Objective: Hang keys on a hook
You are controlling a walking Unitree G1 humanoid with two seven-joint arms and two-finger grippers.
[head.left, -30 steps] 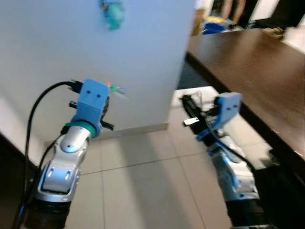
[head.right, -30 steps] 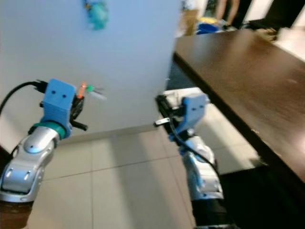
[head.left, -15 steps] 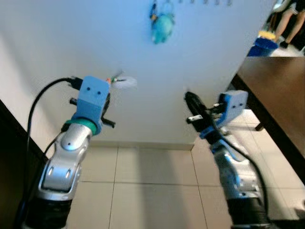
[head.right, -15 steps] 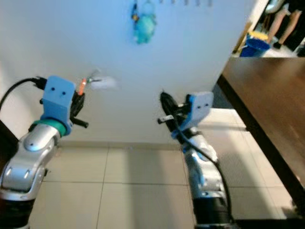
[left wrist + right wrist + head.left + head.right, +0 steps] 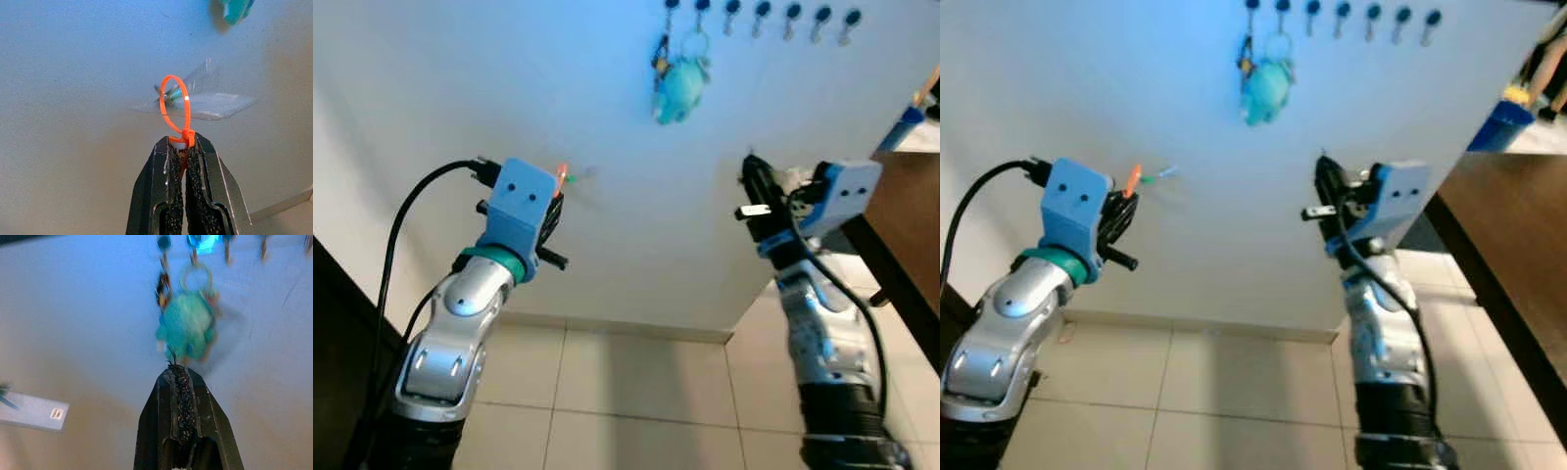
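My left gripper [image 5: 558,188] is shut on an orange loop [image 5: 175,105] that carries a small key [image 5: 163,94] and a clear tag [image 5: 215,104]. It holds them up close to the white wall, below and left of the hooks. A row of several dark hooks [image 5: 759,14] runs along the top of the wall. A teal plush keychain [image 5: 679,90] hangs from the leftmost hooks. My right gripper [image 5: 751,174] is raised near the wall, right of the plush, shut with nothing in it [image 5: 178,369].
The white wall [image 5: 607,255] meets a tiled floor [image 5: 626,392] at a skirting board. A dark brown table [image 5: 906,230] juts in at the right. Dark furniture [image 5: 331,333] stands at the left edge. The clear tag [image 5: 30,411] is also in the right wrist view.
The camera has tilted up and turned toward the wall, bringing the hook row into view. Both arms have risen closer to the wall; the left still holds the loop.
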